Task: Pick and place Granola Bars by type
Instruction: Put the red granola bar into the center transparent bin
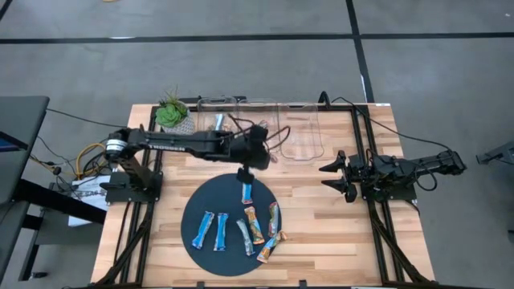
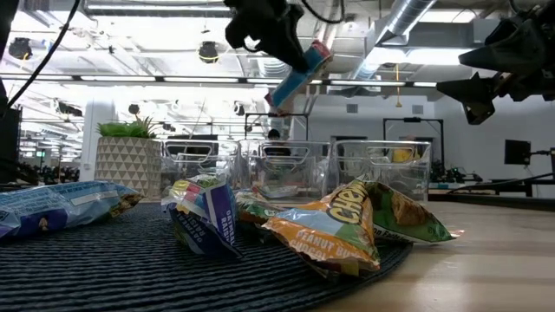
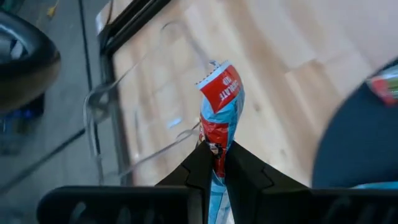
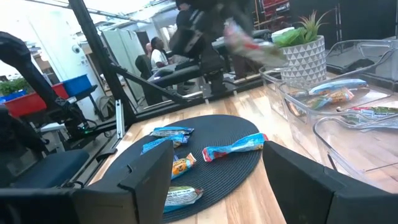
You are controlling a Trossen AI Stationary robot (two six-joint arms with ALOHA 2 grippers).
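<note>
My left gripper (image 1: 267, 154) hangs above the table between the dark round mat (image 1: 210, 205) and the clear bins (image 1: 301, 136), shut on a blue and red granola bar (image 2: 299, 74). Several more bars lie flat on the mat: blue ones (image 1: 210, 230), one blue bar apart (image 1: 247, 193), and tan/orange ones (image 1: 254, 225). In the right wrist view, other bars (image 4: 336, 93) lie inside a bin. My right gripper (image 1: 331, 175) waits open at the table's right side, touching nothing. My left gripper pinches the blue and red bar between its two fingers (image 3: 245, 165). The bar runs along the fingers, and its red end (image 3: 221, 87) sticks out past the fingertips. It is lifted clear of the table and hangs tilted below the gripper (image 2: 290, 48).
A potted plant (image 1: 171, 114) stands at the far left corner, beside the row of clear bins (image 2: 295, 169) along the far edge. Bare wood lies between the mat and the right arm's base (image 1: 385, 185). Black frame rails (image 1: 365, 152) run along both sides.
</note>
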